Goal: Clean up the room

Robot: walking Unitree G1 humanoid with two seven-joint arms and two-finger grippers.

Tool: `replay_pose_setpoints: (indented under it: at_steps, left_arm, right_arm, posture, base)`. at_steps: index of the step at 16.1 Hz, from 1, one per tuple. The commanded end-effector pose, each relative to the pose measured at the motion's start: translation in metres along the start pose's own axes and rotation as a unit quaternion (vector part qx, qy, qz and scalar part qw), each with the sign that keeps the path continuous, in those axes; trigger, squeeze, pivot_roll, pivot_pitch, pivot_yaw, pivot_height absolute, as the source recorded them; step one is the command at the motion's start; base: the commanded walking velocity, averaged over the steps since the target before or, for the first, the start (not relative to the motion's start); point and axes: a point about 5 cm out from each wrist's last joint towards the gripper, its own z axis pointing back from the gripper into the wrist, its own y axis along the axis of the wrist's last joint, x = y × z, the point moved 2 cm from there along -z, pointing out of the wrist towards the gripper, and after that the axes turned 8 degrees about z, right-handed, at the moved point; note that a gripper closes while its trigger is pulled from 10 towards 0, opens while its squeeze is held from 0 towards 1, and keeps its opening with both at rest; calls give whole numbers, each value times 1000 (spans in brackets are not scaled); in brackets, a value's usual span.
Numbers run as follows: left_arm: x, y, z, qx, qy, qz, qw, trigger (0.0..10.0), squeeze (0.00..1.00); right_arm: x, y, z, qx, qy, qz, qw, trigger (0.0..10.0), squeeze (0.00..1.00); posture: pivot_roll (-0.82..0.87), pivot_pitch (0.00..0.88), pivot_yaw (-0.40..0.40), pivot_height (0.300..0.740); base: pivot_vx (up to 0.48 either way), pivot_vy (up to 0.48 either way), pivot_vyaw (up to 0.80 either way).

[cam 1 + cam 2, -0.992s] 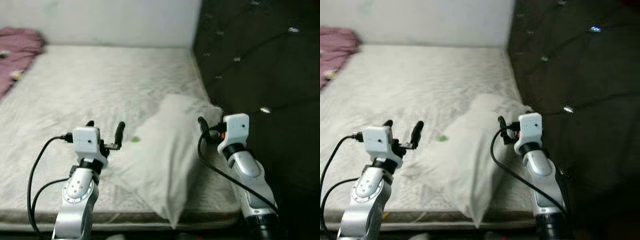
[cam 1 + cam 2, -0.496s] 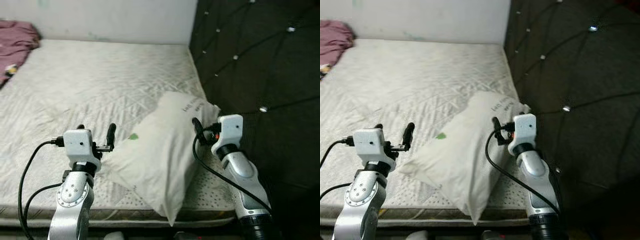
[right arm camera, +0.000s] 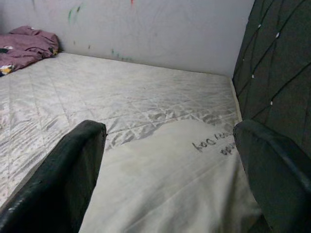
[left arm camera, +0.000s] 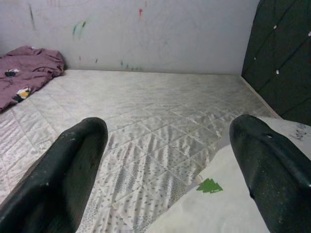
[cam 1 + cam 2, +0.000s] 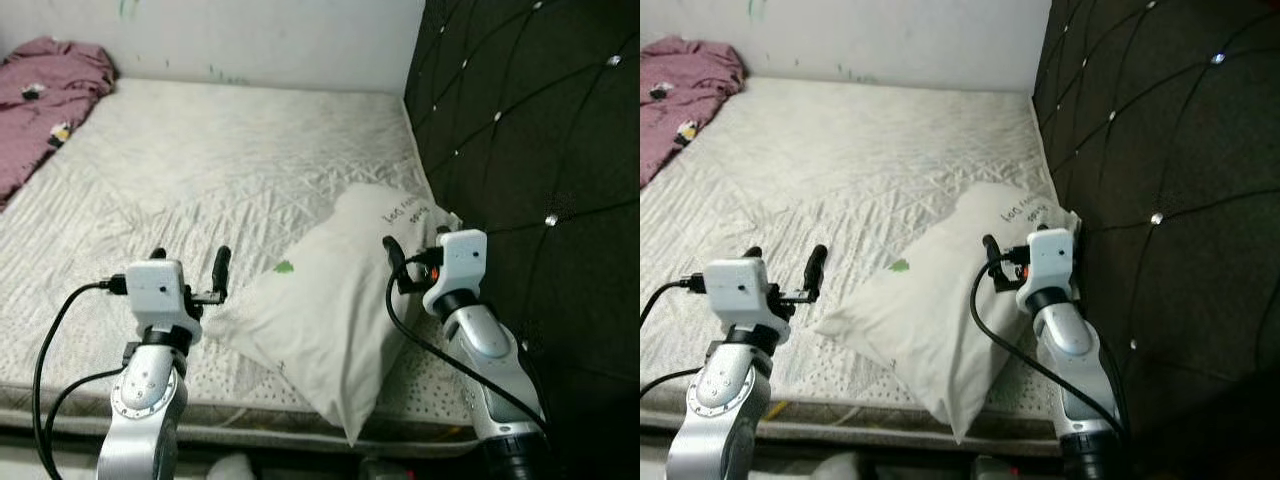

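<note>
left gripper (image 5: 187,262), right gripper (image 5: 412,248): both spread wide, empty, flanking pillow (image 5: 335,300) askew at mattress (image 5: 220,170) near right corner. we judge: close on opposite edges evenly, lift together.

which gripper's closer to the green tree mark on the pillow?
Left. The left gripper hovers just beside the green tree mark; the right gripper is over the pillow near the headboard.

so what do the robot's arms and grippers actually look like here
Both arms are silver metal with rounded joints. Each wrist carries a white boxy module trailing looping black cables. The left gripper and right gripper each have two long black fingers; the right module shows a small orange-red spot.
</note>
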Motion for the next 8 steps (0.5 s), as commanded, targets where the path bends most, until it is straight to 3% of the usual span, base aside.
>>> replay_pose_setpoints:
  at_steps: [1,8]
  left_arm:
    - [-1,5,-1,9,4,-5,1000,10000,0]
    - [-3,6,-5,10,25,2,1000,10000,0]
  right_arm:
    - [-1,4,-1,4,4,-2,1000,10000,0]
    - [-4,2,-2,-2,18,5,1000,10000,0]
  posture:
    - [-24,0,-9,656]
    - [-12,0,-39,651]
  base:
    - [0,0,0]
    - [0,0,0]
